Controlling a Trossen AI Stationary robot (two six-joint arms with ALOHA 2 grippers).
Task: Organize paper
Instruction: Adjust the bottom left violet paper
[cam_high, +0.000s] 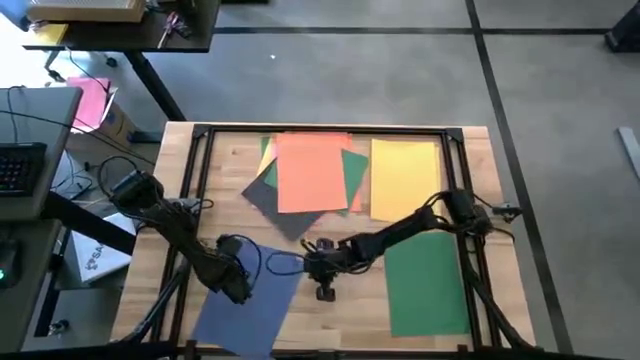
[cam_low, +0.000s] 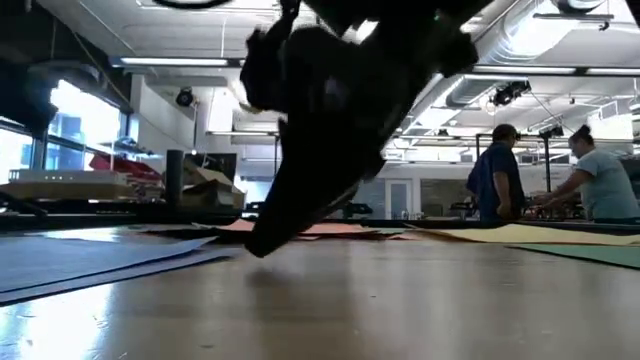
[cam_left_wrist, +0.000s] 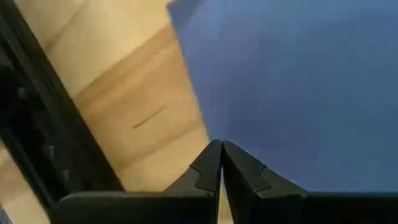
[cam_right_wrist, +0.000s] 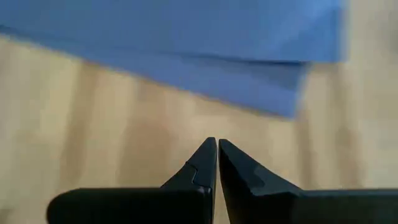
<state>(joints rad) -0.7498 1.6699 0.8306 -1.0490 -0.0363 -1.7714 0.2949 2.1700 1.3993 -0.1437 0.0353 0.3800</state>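
Hovering at lower centre of the high view, the right gripper (cam_high: 326, 292) has its fingers pressed together over bare table (cam_high: 350, 310), beside the blue sheet (cam_high: 250, 305). The left gripper (cam_high: 238, 290), also pressed together, sits on that sheet's edge. Orange sheet (cam_high: 310, 170), yellow sheet (cam_high: 405, 175) and green sheet (cam_high: 428, 280) lie around; in the low view a dark arm (cam_low: 320, 110) blocks the middle.

You have bare table (cam_high: 340, 315) in the near middle, between the blue sheet (cam_high: 245, 310) at near left and the green sheet (cam_high: 428, 280) at near right. The right gripper (cam_high: 325, 283) hangs in that gap, fingers pressed together, and the left gripper (cam_high: 238, 285) sits low over the blue sheet's left edge. The far half is covered by the orange-topped pile (cam_high: 312, 172) and the yellow sheet (cam_high: 405, 178). A black frame (cam_high: 325, 130) rims the table.
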